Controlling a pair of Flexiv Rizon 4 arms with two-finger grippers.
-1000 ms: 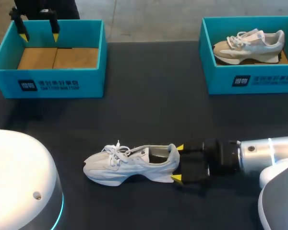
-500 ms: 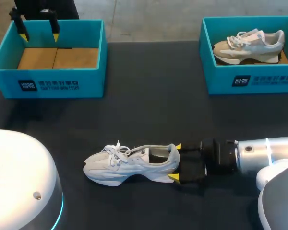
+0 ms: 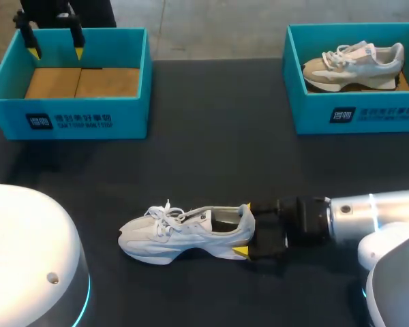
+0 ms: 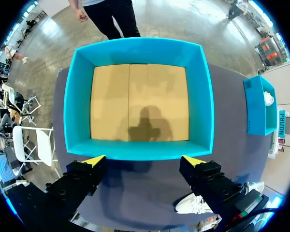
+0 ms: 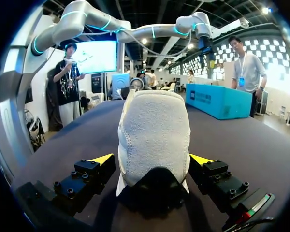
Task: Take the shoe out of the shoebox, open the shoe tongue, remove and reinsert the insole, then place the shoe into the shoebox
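A white sneaker (image 3: 180,235) lies on its sole on the black table, toe to the left. My right gripper (image 3: 244,229) is at its heel, open, one yellow tip on each side. In the right wrist view the grey heel (image 5: 153,130) fills the space between the fingers (image 5: 102,159), with a small gap on both sides. The empty teal shoebox (image 3: 75,122) with a cardboard floor stands at the back left. My left gripper (image 3: 54,49) hangs open above its near edge. Seen from the left wrist, the box rim (image 4: 140,151) lies just ahead of that gripper (image 4: 144,162).
A second teal box (image 3: 358,116) at the back right holds a beige and white sneaker (image 3: 351,61). Bare black table lies between the two boxes and around the white sneaker.
My right gripper has slid left, so its tips now flank the sneaker's heel. The sneaker and the left arm have stayed in place.
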